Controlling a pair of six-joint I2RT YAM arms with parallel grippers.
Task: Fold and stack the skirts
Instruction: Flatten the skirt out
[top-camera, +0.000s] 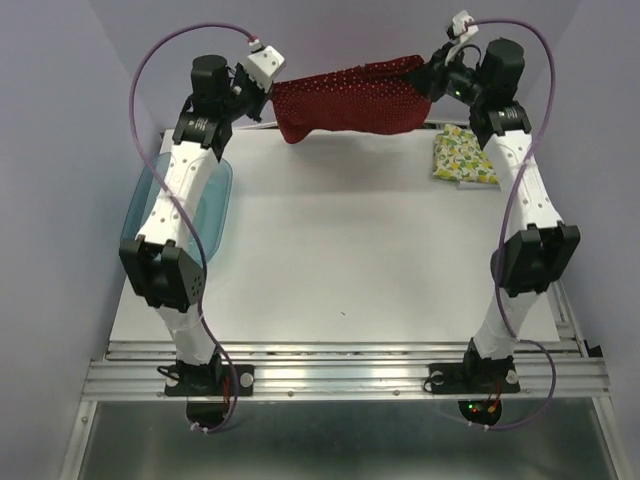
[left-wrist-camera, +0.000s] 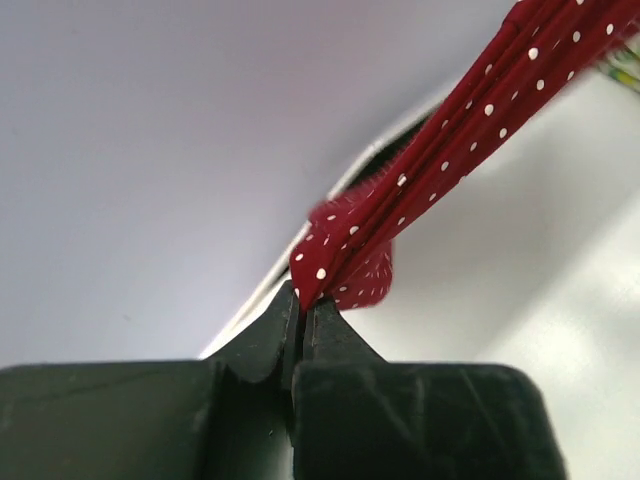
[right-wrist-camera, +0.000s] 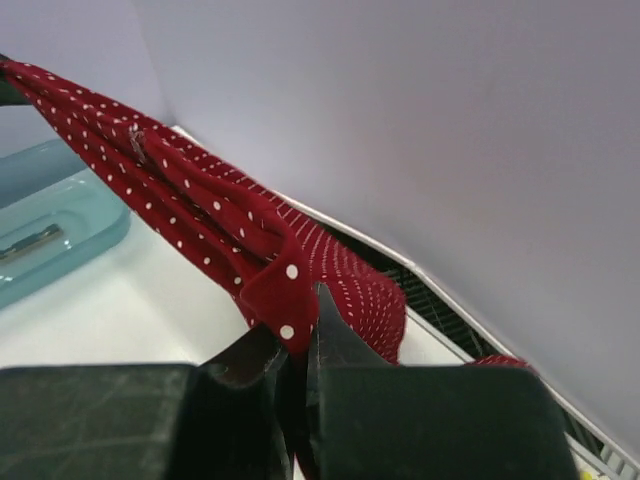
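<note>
My left gripper (left-wrist-camera: 300, 318) and right gripper (right-wrist-camera: 303, 335) are pinching the red skirt (top-camera: 350, 100) above the white table (top-camera: 340, 250) below them, pale walls (top-camera: 340, 30) behind; the skirt is hiding the table's back edge.

We see the hanging skirt (top-camera: 350, 100) stretched above the far edge of the table (top-camera: 340, 250), between the left tool (top-camera: 271, 92) at its left end and the right tool (top-camera: 429, 76) at its right end. The folded skirt (top-camera: 465, 155) lies on the table's far right corner. The tray (top-camera: 140, 208) sits at the left edge, under the left arm (top-camera: 180, 190).
</note>
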